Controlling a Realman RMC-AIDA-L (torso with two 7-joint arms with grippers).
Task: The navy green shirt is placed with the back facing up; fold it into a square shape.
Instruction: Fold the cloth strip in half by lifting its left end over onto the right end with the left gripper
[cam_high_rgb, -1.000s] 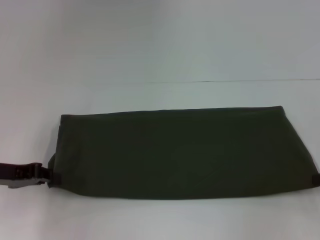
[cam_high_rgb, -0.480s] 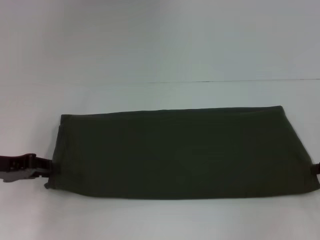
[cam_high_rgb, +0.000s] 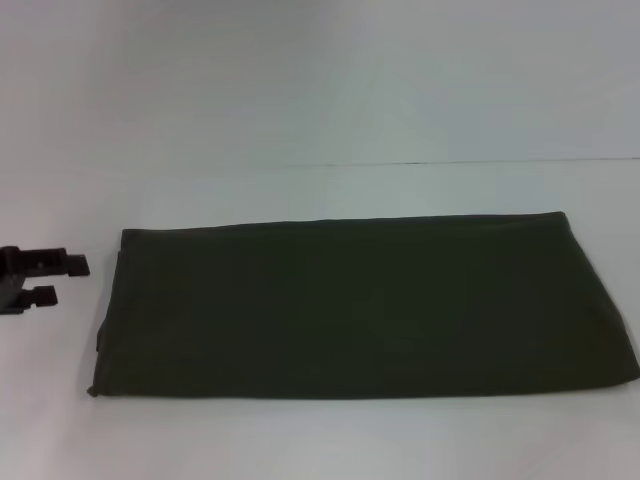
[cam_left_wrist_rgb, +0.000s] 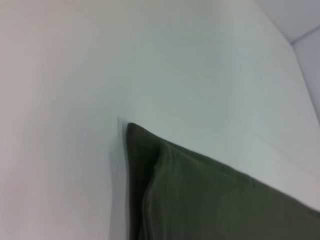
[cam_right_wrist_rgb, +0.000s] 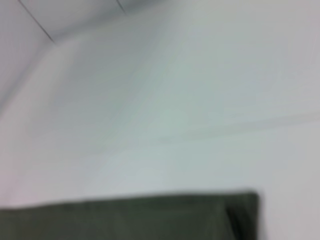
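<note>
White table: left tool gaping beside folded navy green shirt.

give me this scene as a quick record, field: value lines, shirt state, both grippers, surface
shirt: navy green shirt lies flat, folded into a long band running left to right, not yet square
shirt layers: stacked edges show at its left end in the left wrist view
left gripper: left gripper off the shirt's left end, apart from the cloth, fingers open, holding nothing
right gripper: not in the head view; its wrist camera shows only the shirt's right end
surface: plain white table
</note>
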